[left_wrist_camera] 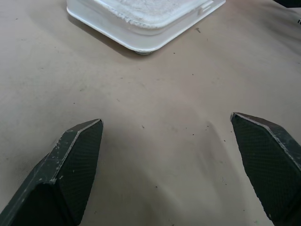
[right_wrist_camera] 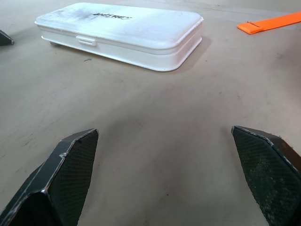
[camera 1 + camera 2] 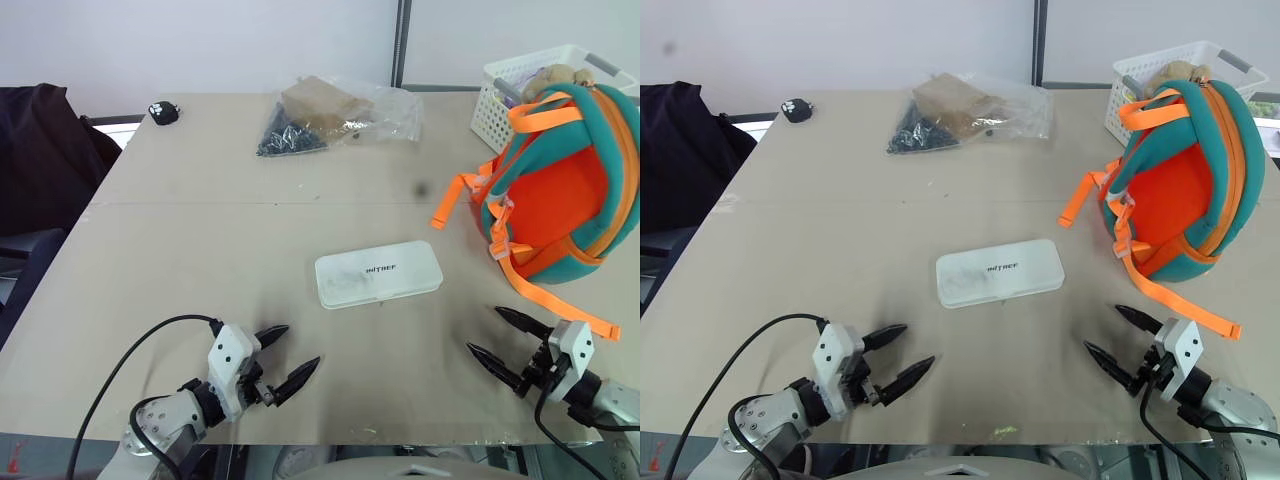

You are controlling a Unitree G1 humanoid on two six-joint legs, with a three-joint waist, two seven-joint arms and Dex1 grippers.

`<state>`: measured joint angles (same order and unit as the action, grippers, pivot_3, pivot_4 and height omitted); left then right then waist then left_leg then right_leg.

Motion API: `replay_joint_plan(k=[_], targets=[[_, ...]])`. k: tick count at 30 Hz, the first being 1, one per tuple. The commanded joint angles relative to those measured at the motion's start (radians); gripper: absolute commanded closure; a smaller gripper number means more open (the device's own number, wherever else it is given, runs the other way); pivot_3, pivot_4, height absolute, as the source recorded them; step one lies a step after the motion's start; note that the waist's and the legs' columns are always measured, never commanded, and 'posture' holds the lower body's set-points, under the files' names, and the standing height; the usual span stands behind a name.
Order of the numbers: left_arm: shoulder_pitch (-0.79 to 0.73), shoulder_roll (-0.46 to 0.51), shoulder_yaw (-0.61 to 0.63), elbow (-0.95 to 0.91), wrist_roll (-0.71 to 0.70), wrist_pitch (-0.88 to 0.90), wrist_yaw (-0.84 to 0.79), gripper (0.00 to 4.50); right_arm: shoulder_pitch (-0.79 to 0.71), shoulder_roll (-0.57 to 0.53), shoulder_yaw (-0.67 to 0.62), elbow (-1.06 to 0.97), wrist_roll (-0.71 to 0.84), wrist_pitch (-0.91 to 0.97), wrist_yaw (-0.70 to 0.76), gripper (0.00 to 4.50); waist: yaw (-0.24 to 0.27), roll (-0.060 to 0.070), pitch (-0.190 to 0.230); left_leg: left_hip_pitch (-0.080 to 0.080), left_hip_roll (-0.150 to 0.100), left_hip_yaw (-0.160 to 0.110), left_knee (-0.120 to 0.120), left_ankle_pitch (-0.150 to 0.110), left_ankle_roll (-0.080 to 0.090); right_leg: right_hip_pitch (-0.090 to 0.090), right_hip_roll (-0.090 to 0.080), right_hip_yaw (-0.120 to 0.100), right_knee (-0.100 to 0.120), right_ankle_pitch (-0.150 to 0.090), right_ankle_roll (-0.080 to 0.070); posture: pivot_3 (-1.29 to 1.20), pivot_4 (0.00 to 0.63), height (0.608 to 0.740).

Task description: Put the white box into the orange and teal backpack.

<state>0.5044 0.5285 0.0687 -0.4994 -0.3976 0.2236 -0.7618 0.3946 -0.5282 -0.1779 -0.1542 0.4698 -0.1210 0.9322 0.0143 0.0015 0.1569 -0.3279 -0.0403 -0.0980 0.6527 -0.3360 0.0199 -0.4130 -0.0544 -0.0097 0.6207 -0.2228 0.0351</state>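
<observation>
Fingers of both arms are spread wide and hold nothing: the left gripper (image 3: 282,362) and the right gripper (image 3: 496,333) hover low over the near edge of the bench (image 3: 200,250), each angled inward toward the middle. Between them and a little farther out lies the white box (image 3: 378,273), flat on the bench with its lid up, small dark lettering showing, its long axis running roughly across the view; neither gripper touches it. The right wrist view shows a small latch tab on one long side wall and a low rim where lid meets base. Judged from its look, the box is a stiff, light plastic case with smooth, probably slippery faces and rounded corners; a hold across the short width, pads on the two long side walls near the middle, seems the surest, since its flat profile leaves little height to pinch. Farther right stands the orange and teal backpack (image 3: 560,190), upright, its orange straps trailing onto the bench, well apart from the box. Behind it is a white basket (image 3: 500,95); at the far middle, a clear bag (image 3: 340,115).
</observation>
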Motion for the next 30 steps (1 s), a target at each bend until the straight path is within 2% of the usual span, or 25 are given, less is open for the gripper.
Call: replay_joint_plan(k=[1, 22, 27, 30], targets=[[0.014, 0.0, -0.01, 0.005, -0.008, -0.011, -0.013, 0.05, 0.003, -0.011, -0.032, -0.013, 0.021, 0.002, 0.016, 0.03, 0.0, 0.0, 0.0, 0.0, 0.0, 0.0, 0.0, 0.0, 0.0, 0.0, 0.0, 0.0, 0.0, 0.0, 0.0, 0.0, 0.15, 0.74], [-0.035, 0.006, 0.024, 0.075, -0.023, -0.069, -0.07, 0.05, -0.047, -0.028, -0.009, -0.065, 0.031, 0.113, -0.006, 0.03, 0.0, 0.0, 0.0, 0.001, 0.0, 0.001, 0.002, 0.0, 0.0, 0.0, 0.0, 0.0, 0.003, 0.0, 0.0, 0.0, 0.15, 0.74], [-0.083, 0.015, 0.109, 0.038, -0.191, 0.089, -0.035, 0.05, -0.12, -0.037, 0.015, -0.147, 0.068, 0.257, -0.066, 0.03, -0.001, -0.001, 0.001, 0.001, 0.0, 0.001, 0.004, 0.0, 0.0, 0.0, 0.001, 0.0, 0.005, 0.001, 0.0, 0.0, 0.15, 0.74], [-0.14, 0.075, 0.176, 0.028, -0.421, 0.357, 0.019, 0.05, -0.19, -0.054, 0.046, -0.149, 0.015, 0.311, -0.105, 0.03, -0.002, -0.002, 0.001, 0.0, 0.0, -0.001, 0.007, 0.001, -0.001, 0.0, 0.001, -0.001, 0.006, 0.001, -0.001, 0.0, 0.15, 0.74]])
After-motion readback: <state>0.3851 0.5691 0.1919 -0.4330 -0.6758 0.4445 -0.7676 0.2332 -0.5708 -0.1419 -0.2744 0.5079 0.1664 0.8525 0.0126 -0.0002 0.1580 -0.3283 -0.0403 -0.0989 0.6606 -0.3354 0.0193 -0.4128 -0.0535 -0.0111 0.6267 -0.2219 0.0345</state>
